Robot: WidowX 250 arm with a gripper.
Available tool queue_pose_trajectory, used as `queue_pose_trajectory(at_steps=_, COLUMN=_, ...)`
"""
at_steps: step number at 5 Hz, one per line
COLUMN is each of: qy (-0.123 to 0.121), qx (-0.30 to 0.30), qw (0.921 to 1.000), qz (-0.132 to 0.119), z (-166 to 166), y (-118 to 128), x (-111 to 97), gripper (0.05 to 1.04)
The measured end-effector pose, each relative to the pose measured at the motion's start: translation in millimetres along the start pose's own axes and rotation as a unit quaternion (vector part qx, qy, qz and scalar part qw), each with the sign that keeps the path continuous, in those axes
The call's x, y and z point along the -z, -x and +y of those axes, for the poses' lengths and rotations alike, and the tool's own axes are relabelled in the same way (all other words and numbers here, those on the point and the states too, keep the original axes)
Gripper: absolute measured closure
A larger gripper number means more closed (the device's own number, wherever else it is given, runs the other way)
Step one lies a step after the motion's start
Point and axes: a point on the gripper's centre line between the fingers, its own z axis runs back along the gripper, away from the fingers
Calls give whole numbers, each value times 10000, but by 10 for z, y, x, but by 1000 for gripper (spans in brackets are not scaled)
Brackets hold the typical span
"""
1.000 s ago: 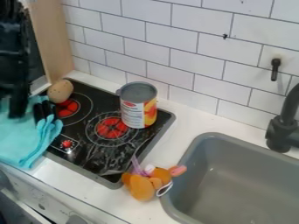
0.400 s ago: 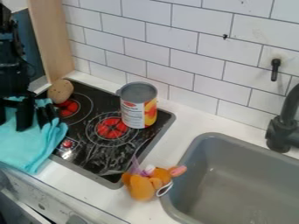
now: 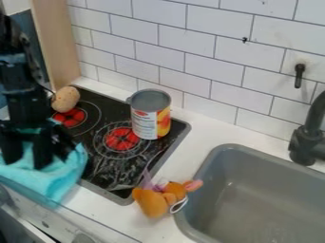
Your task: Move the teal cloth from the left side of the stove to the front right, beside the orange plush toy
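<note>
The turquoise cloth [image 3: 54, 176] overlaps the cooktop [image 3: 105, 172] on its left side at the end effector [image 3: 26, 151], which is open; it is presumably light, limp and non-fragile, best grasped at a raised fold.

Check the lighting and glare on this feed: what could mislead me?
Camera view: light looks fairly even across the wall tiles, no hard shadows there; the glossy cooktop carries pale streaks, reflections or smears, I can't tell which; the sink shows a small highlight; the black tool hides its own detail against the brighter cloth.
</note>
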Motion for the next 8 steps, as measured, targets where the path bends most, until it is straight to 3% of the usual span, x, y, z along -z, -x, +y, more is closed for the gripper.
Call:
queue_pose_trajectory(at_steps=1, qy=118, qx=498, qw=9986, qz=116, z=-452, y=131, x=152, gripper=75)
queue_pose_trajectory(at_steps=2, qy=365, qx=529, qw=9979, qz=35, z=-889, y=145, x=262, gripper=75)
queue_pose_trajectory(at_steps=3, qy=614, qx=445, qw=9971, qz=-52, z=-1040, y=51, x=250, gripper=75)
queue_pose_trajectory(at_steps=4, qy=644, qx=333, qw=9973, qz=-73, z=-1042, y=-37, x=167, gripper=75)
queue_pose_trajectory(at_steps=5, qy=215, qx=220, qw=9972, qz=-682, z=-925, y=-337, x=-200, gripper=77)
queue_pose_trajectory(at_steps=6, qy=-394, qx=84, qw=9964, qz=-752, z=-676, y=-365, x=-478, gripper=79)
queue_pose_trajectory(at_steps=7, qy=-497, qx=43, qw=9958, qz=-771, z=-547, y=-340, x=-687, gripper=79)
queue_pose_trajectory(at_steps=8, qy=-404, qx=194, qw=9958, qz=-800, z=-440, y=-284, x=-864, gripper=79)
